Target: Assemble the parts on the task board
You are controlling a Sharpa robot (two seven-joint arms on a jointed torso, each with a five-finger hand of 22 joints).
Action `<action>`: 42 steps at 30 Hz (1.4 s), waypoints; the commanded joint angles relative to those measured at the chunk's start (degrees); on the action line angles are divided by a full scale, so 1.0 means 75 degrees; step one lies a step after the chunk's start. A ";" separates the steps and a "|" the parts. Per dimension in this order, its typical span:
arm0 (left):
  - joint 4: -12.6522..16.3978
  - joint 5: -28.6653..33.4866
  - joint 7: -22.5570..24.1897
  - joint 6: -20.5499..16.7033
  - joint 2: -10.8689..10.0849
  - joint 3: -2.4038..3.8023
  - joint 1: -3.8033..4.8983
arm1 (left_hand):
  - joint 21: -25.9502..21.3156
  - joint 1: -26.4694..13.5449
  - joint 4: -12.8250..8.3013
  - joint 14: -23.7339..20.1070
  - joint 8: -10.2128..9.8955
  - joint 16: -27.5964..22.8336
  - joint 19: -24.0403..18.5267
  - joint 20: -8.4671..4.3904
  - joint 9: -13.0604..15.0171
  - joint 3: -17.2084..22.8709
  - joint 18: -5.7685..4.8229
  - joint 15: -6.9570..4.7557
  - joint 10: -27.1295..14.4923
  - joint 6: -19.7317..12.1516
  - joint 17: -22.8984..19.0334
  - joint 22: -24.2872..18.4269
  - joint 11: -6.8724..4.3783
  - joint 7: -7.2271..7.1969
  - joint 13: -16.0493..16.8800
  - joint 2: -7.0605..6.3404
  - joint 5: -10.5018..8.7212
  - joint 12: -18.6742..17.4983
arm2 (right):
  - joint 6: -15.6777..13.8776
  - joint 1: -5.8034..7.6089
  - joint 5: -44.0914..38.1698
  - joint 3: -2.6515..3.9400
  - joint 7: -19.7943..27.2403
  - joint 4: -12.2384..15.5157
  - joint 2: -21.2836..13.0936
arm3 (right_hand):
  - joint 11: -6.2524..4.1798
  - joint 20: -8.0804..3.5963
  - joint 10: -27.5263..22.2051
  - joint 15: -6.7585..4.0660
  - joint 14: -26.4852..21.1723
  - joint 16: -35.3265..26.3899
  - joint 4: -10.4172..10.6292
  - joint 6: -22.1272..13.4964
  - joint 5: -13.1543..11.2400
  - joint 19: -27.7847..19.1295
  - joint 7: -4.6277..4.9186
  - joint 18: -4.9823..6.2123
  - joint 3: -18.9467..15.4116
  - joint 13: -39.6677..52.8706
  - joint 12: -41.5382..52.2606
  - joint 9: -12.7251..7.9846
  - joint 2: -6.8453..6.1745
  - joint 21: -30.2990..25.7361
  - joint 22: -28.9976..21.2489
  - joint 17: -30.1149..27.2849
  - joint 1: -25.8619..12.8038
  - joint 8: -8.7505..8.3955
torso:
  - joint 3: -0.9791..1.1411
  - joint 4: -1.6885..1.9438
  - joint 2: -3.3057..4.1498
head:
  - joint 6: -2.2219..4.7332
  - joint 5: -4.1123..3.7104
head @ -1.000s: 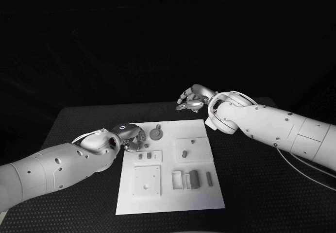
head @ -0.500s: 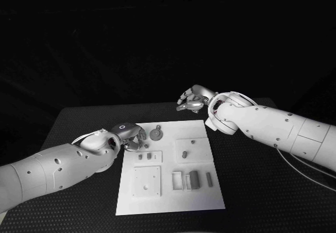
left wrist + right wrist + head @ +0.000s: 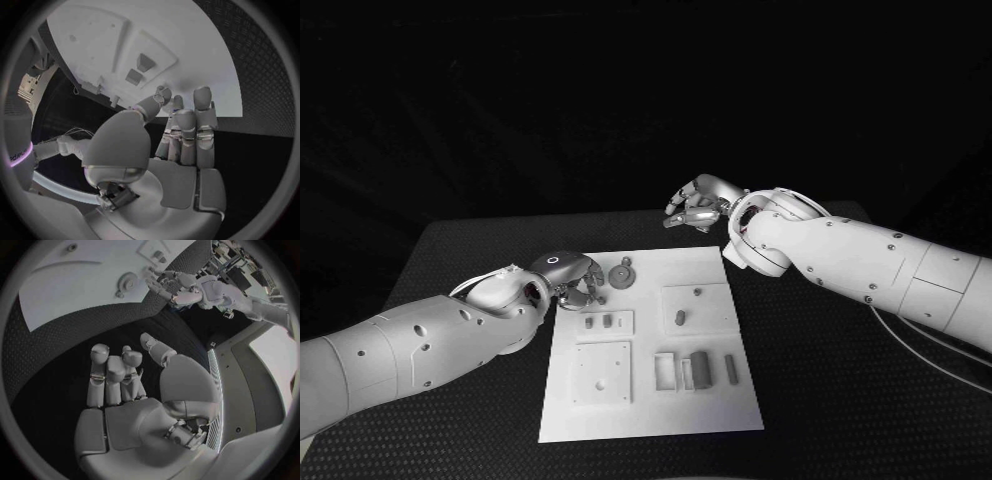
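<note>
The left robot hand (image 3: 574, 283) is hovering at the far left corner of the flat white rectangular task board (image 3: 718, 400), its fingers curled and nearly closed at a small grey part, as the left wrist view (image 3: 181, 150) also shows. The board is lying in the middle of the black textured surface (image 3: 848, 400). Just beside that hand, the round grey disc-shaped part with a small tab (image 3: 623, 273) is sitting near the board's far edge; it is looking small, rigid and light, probably smooth plastic, so pinching it across its rim seems the safest hold. Nearer the board's front edge, the short grey upright block parts (image 3: 700, 368) are standing in a recess, stiff and easy to tip. The right robot hand (image 3: 692, 208) is hanging beyond the board's far right corner, over the surface, fingers loosely curled yet apart and gripping nothing (image 3: 125, 390).
</note>
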 commanded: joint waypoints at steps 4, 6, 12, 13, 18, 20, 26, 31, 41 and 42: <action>0.0023 0.0088 0.0106 -0.0110 0.0036 0.0003 0.0001 | -0.0022 0.0000 0.0004 0.0041 0.0085 0.0022 0.0051 0.0002 0.0029 0.0062 0.0613 -0.0012 0.0074 0.0126 0.0009 0.0143 0.0004 0.0017 0.0021 0.0054 0.0045 0.0005 | 0.0079 -0.0005 -0.0009 0.0002 0.0049 -0.0006 0.0004 | 0.0015 -0.0056 -0.0063 0.0016 0.0053 -0.0032 0.0033 -0.0014 -0.0016 -0.0005 0.0054 0.0153 -0.0006 0.0007 0.0047 0.0008 0.0010 -0.0015 0.0097 0.0012 -0.0075 -0.0043 | 0.0001 -0.0002 0.0002 | -0.0003 -0.0015; 0.0026 0.0103 0.0110 -0.0115 0.0043 0.0003 0.0001 | -0.0022 -0.0002 0.0005 0.0041 0.0088 0.0022 0.0051 0.0003 0.0030 0.0062 0.0612 -0.0011 0.0074 0.0129 0.0009 0.0143 0.0004 0.0017 0.0022 0.0053 0.0044 0.0005 | 0.0079 -0.0006 -0.0009 0.0002 0.0047 -0.0013 0.0007 | 0.0015 -0.0056 -0.0064 0.0016 0.0053 -0.0032 0.0033 -0.0014 -0.0016 -0.0005 0.0054 0.0153 -0.0007 0.0007 0.0047 0.0008 0.0010 -0.0015 0.0097 0.0013 -0.0075 -0.0043 | 0.0002 -0.0001 0.0001 | -0.0013 -0.0013; 0.0038 0.0125 0.0081 -0.0090 0.0053 0.0003 0.0001 | -0.0023 -0.0008 0.0009 0.0040 0.0089 0.0020 0.0052 0.0004 0.0030 0.0063 0.0611 -0.0010 0.0073 0.0130 0.0008 0.0143 0.0005 0.0018 0.0024 0.0056 0.0044 0.0003 | 0.0079 -0.0011 -0.0009 0.0002 0.0047 -0.0017 0.0011 | 0.0015 -0.0056 -0.0064 0.0016 0.0053 -0.0032 0.0034 -0.0014 -0.0016 -0.0005 0.0054 0.0153 -0.0006 0.0006 0.0047 0.0009 0.0011 -0.0015 0.0097 0.0013 -0.0075 -0.0043 | -0.0001 0.0000 0.0000 | -0.0015 -0.0017; 0.0038 0.0125 0.0078 -0.0092 0.0053 0.0003 0.0001 | -0.0024 -0.0008 0.0009 0.0040 0.0089 0.0020 0.0052 0.0004 0.0030 0.0064 0.0611 -0.0010 0.0072 0.0131 0.0008 0.0143 0.0005 0.0018 0.0024 0.0057 0.0044 0.0003 | 0.0077 -0.0011 -0.0009 0.0002 0.0047 -0.0014 0.0009 | 0.0015 -0.0056 -0.0064 0.0016 0.0053 -0.0032 0.0034 -0.0014 -0.0016 -0.0005 0.0054 0.0153 -0.0006 0.0006 0.0047 0.0009 0.0012 -0.0015 0.0097 0.0013 -0.0075 -0.0043 | -0.0002 0.0000 0.0000 | -0.0015 -0.0019; 0.0034 0.0129 0.0075 -0.0097 0.0046 0.0003 0.0001 | -0.0025 -0.0013 0.0013 0.0039 0.0090 0.0019 0.0051 0.0005 0.0030 0.0065 0.0610 -0.0010 0.0070 0.0130 0.0008 0.0143 0.0006 0.0019 0.0026 0.0061 0.0045 0.0001 | 0.0081 -0.0013 -0.0009 0.0002 0.0040 -0.0020 0.0009 | 0.0015 -0.0056 -0.0064 0.0016 0.0053 -0.0032 0.0034 -0.0015 -0.0016 -0.0005 0.0054 0.0153 -0.0007 0.0006 0.0047 0.0009 0.0011 -0.0015 0.0097 0.0013 -0.0075 -0.0044 | 0.0001 -0.0002 -0.0001 | -0.0017 -0.0014; 0.0031 0.0129 0.0075 -0.0100 0.0044 0.0003 0.0001 | -0.0025 -0.0013 0.0013 0.0039 0.0090 0.0018 0.0051 0.0006 0.0030 0.0066 0.0610 -0.0009 0.0070 0.0130 0.0007 0.0143 0.0006 0.0019 0.0026 0.0062 0.0045 0.0001 | 0.0084 -0.0013 -0.0009 0.0002 0.0039 -0.0023 0.0009 | 0.0016 -0.0056 -0.0064 0.0016 0.0053 -0.0032 0.0034 -0.0015 -0.0016 -0.0005 0.0054 0.0153 -0.0007 0.0006 0.0047 0.0009 0.0011 -0.0015 0.0097 0.0013 -0.0076 -0.0044 | 0.0001 -0.0002 -0.0001 | -0.0017 -0.0014; 0.0025 0.0129 0.0060 -0.0097 0.0028 0.0004 0.0002 | -0.0027 -0.0011 0.0011 0.0038 0.0091 0.0017 0.0051 0.0005 0.0030 0.0070 0.0611 -0.0009 0.0069 0.0130 0.0007 0.0142 0.0006 0.0019 0.0028 0.0065 0.0046 0.0000 | 0.0090 -0.0014 -0.0009 0.0002 0.0037 -0.0031 0.0009 | 0.0016 -0.0056 -0.0064 0.0017 0.0053 -0.0032 0.0035 -0.0016 -0.0016 -0.0005 0.0054 0.0153 -0.0007 0.0006 0.0047 0.0009 0.0010 -0.0015 0.0097 0.0013 -0.0077 -0.0045 | 0.0002 -0.0003 0.0002 | -0.0009 -0.0022; 0.0037 0.0129 -0.0012 -0.0021 0.0015 0.0004 0.0002 | -0.0028 -0.0010 0.0009 0.0037 0.0090 0.0016 0.0050 0.0005 0.0030 0.0072 0.0611 -0.0009 0.0067 0.0127 0.0006 0.0142 0.0006 0.0020 0.0030 0.0063 0.0046 -0.0002 | 0.0089 -0.0015 -0.0009 0.0002 0.0033 -0.0035 0.0007 | 0.0016 -0.0056 -0.0065 0.0017 0.0053 -0.0032 0.0035 -0.0016 -0.0016 -0.0005 0.0054 0.0153 -0.0007 0.0006 0.0047 0.0009 0.0010 -0.0015 0.0097 0.0013 -0.0077 -0.0045 | 0.0004 -0.0004 0.0004 | -0.0011 -0.0026; 0.0191 0.0111 -0.0048 -0.0126 -0.0111 0.0015 0.0004 | -0.0062 -0.0002 -0.0022 -0.0010 0.0091 -0.0016 0.0000 0.0020 0.0027 0.0090 0.0604 0.0009 0.0007 0.0115 -0.0006 0.0138 0.0024 0.0031 0.0034 0.0004 0.0068 -0.0031 | 0.0046 -0.0019 -0.0009 0.0002 0.0018 -0.0049 -0.0018 | 0.0016 -0.0056 -0.0065 0.0017 0.0053 -0.0032 0.0033 -0.0018 -0.0016 -0.0005 0.0054 0.0153 -0.0007 0.0005 0.0048 0.0009 0.0009 -0.0015 0.0097 0.0013 -0.0074 -0.0046 | -0.0002 -0.0002 -0.0004 | 0.0007 -0.0026; 0.0216 0.0111 -0.0053 -0.0136 -0.0143 0.0021 0.0005 | -0.0065 0.0000 -0.0025 -0.0015 0.0093 -0.0019 -0.0005 0.0022 0.0028 0.0092 0.0603 0.0010 0.0001 0.0117 -0.0007 0.0137 0.0026 0.0031 0.0034 -0.0002 0.0069 -0.0033 | 0.0043 -0.0019 -0.0009 0.0002 0.0018 -0.0048 -0.0026 | 0.0016 -0.0056 -0.0065 0.0017 0.0053 -0.0032 0.0033 -0.0018 -0.0016 -0.0005 0.0054 0.0153 -0.0006 0.0005 0.0048 0.0010 0.0010 -0.0015 0.0097 0.0013 -0.0074 -0.0046 | -0.0004 0.0000 -0.0004 | 0.0010 -0.0026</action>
